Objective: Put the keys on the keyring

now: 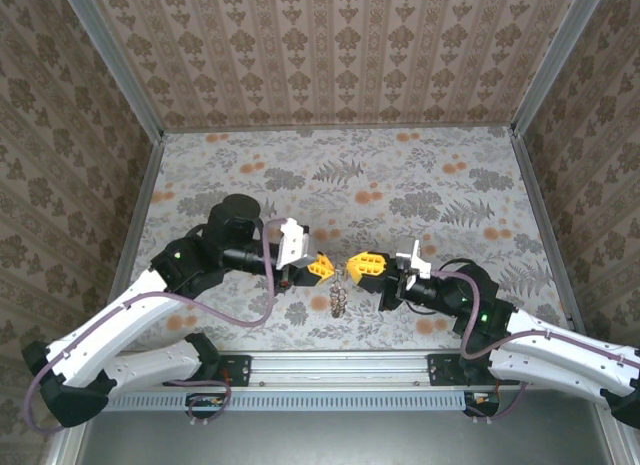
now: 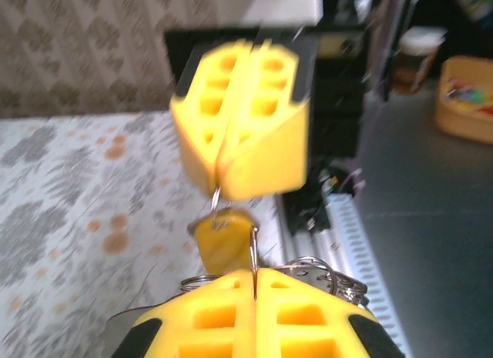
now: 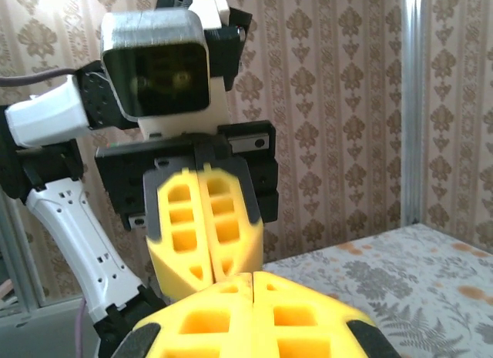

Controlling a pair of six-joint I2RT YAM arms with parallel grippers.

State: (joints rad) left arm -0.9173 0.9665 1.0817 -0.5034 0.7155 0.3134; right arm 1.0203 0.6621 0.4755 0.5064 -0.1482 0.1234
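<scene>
Yellow jaws of the left gripper clench a thin wire of the keyring; just beyond, the jaws of the right gripper pinch wire too, the keys dangling between them above the table. Threading seems in hand; next, a key must slide along the wire without either pinch slipping.

Right gripper at btm ctr, yellow fingers pressed together, no gap at the seam. Directly opp. & just above, left gripper faces it, tips angled down, fingers likewise closed tight; the two sets of tips nearly touch. Above it, black body w/ grey-white camera housing. White arm link at left. Bg: patterned wall, metal post at the corner of the floral table.
</scene>
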